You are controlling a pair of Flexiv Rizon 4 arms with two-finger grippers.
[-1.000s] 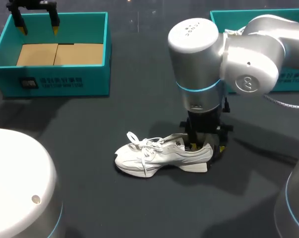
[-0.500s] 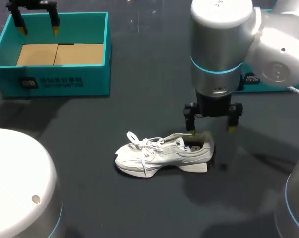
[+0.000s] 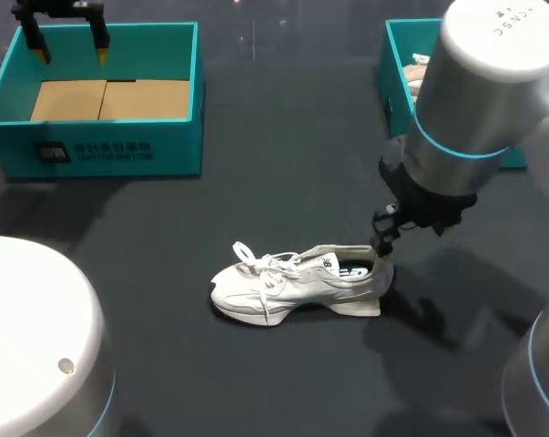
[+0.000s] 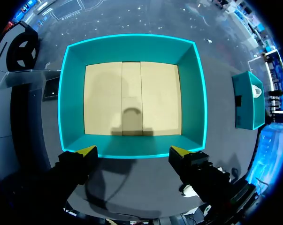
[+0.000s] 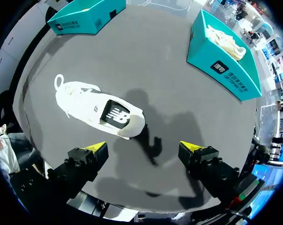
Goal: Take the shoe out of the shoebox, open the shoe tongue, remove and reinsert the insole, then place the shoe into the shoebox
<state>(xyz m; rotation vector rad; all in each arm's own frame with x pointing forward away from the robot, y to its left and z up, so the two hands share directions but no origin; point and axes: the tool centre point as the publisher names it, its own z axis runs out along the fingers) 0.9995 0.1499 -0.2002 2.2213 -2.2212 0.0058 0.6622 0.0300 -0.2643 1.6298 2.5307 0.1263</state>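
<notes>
A white sneaker [image 3: 292, 284] stands upright on the dark table, toe to the left, laces loose. In the right wrist view the sneaker [image 5: 96, 109] shows a dark insole [image 5: 116, 114] inside its heel opening. My right gripper [image 3: 411, 231] hangs open just right of and above the heel, holding nothing; the shoe lies ahead of its fingers [image 5: 97, 148]. My left gripper [image 3: 69, 38] stays open over the far edge of the left teal shoebox [image 3: 177, 137]. From the left wrist, that shoebox [image 4: 196, 103] has a bare cardboard floor, and the left gripper [image 4: 133, 151] is empty.
A second teal box [image 3: 394, 64] stands at the back right with another pale shoe [image 5: 225, 40] inside it. Dark table [image 3: 283, 182] lies between the two boxes and in front of the sneaker.
My right gripper has lifted out of the sneaker's heel opening, opened wide and moved up and to the right. The sneaker and the left arm have stayed put.
</notes>
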